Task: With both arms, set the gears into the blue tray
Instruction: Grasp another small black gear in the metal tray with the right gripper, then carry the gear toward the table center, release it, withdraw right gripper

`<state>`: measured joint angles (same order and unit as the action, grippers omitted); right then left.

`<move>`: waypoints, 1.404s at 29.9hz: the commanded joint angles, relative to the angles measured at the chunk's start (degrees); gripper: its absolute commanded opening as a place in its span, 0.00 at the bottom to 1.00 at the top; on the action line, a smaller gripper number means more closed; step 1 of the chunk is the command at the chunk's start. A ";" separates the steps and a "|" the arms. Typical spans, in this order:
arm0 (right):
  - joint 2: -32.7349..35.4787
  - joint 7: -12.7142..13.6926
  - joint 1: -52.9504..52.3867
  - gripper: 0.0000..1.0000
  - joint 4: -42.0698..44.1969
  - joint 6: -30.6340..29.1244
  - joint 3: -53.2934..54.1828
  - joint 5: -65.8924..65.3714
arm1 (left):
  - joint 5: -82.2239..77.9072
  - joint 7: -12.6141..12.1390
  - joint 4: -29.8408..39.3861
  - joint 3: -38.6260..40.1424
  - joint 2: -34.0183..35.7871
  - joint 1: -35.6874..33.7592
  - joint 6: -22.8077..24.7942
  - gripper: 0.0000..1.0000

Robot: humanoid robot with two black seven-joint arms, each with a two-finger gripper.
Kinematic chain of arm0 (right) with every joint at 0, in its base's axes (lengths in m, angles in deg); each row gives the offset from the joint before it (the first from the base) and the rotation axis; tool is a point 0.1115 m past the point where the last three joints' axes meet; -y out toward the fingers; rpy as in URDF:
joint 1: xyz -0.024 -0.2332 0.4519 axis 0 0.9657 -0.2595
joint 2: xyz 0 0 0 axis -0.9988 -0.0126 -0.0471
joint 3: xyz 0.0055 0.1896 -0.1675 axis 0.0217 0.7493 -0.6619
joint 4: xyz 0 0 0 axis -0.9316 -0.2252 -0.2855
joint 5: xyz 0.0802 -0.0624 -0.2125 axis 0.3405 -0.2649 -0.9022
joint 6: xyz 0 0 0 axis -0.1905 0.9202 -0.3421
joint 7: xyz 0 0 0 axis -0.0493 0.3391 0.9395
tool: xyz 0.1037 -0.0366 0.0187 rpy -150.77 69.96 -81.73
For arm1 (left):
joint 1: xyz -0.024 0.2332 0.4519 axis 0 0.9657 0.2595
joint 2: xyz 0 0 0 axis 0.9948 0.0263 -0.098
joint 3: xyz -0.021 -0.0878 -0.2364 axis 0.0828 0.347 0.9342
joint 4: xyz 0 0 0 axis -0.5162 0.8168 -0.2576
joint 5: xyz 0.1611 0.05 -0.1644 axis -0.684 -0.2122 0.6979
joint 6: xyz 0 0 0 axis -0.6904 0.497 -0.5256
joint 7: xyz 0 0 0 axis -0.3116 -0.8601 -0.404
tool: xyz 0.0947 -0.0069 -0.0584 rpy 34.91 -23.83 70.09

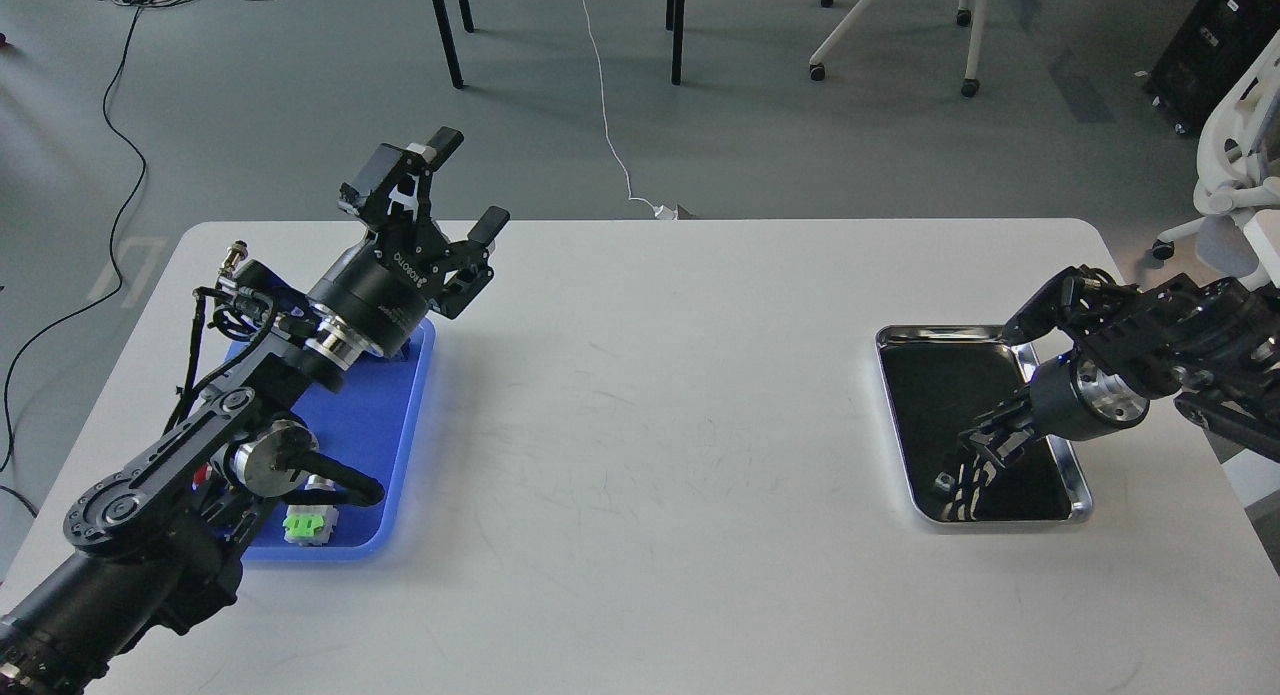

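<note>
The left gripper (467,187) hung above the far end of the blue tray (405,445), its two fingers spread wide and holding nothing. The tray sat at the left side of the white table (640,425), largely covered by the left arm; a green push-button switch (308,525) lay in its near corner.

Across the table, well apart from the blue tray, the right gripper (968,470) reached down into the steel tray (1080,495). Its fingers were dark against the dark, mirror-like tray floor, so I could not tell whether they were parted or closed, nor whether they had anything between them. A small dark shape near the fingertips may have been one of the gears (942,483) (or only a reflection); no gear was plainly visible anywhere else.

The step in hand looked like a pick from the steel tray. To do it well, the right fingers should straddle the gear squarely, settle flat onto the tray floor before closing, and lift straight up so the tiny wheel does not skid away. The left arm should keep clear of the blue tray's open middle for the drop.
</note>
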<state>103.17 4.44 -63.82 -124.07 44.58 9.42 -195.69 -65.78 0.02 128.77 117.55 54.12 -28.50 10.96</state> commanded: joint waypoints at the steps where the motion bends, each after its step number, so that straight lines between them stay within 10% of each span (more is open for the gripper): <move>1: -0.84 0.00 -4.48 0.12 -1.83 0.00 0.22 2.08 | 0.00 0.00 0.01 0.00 0.05 0.00 0.00 0.98; 22: -33.80 0.00 -7.30 0.12 13.28 0.00 -3.29 12.99 | 0.00 0.00 0.01 -0.09 0.23 0.09 0.00 0.98; 42: -37.41 0.00 -4.40 0.18 13.90 0.00 -5.23 15.54 | 0.00 0.00 0.01 -0.35 0.23 0.88 0.09 0.98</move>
<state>65.78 4.44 -68.32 -110.16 44.59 4.31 -180.17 -65.78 -0.01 128.74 117.20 54.34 -27.98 11.03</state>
